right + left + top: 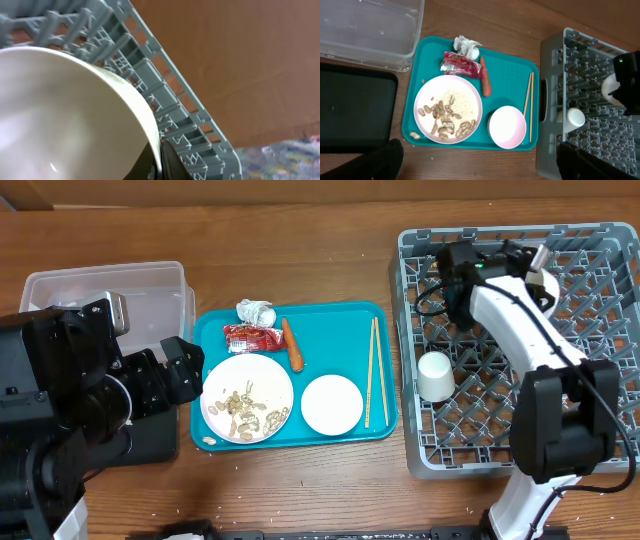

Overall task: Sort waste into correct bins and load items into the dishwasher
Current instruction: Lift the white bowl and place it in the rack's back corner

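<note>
The round white bowl [60, 115] has its rim pinched tight in the right gripper [159, 150], over the grey dish rack [165, 85]. The left gripper [480, 150] gapes wide, empty, above the teal tray [507, 80].

A teal plastic tray [340, 345] lies between a clear plastic tub [100, 276], left, and a grey plastic dish rack [600, 290], right. A small white cup [436, 375] stands in the rack.

the pincer [160, 156] pinches a white bowl [60, 115] over the grey rack [167, 75].
</note>
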Controlling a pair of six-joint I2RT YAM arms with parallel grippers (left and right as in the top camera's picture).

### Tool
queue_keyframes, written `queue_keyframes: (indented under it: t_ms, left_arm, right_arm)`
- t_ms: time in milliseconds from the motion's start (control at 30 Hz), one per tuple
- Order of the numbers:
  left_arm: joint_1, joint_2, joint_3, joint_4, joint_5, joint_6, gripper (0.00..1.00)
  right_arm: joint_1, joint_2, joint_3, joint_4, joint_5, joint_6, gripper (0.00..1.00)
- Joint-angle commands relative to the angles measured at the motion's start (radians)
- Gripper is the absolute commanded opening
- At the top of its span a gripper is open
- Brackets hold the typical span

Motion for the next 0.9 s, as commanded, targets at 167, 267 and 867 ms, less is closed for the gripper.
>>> queue_keyframes:
  t_ms: [167, 267, 867]
  left_arm:
    - [-0.007, 0.002, 0.016, 0.001, 0.011, 0.008, 1.00]
    - [-0.007, 0.002, 0.016, 0.002, 0.011, 0.008, 1.00]
    - [-0.007, 0.002, 0.016, 0.002, 0.011, 0.008, 1.00]
  right_arm:
    - [0.077, 0.042, -0.006, 0.015, -0.048, -0.017, 0.04]
    - [0.077, 0.046, -0.006, -0.001, -0.023, -0.017, 0.04]
    - [0.048, 0.046, -0.002, 0.092, 0.153, -0.205, 0.04]
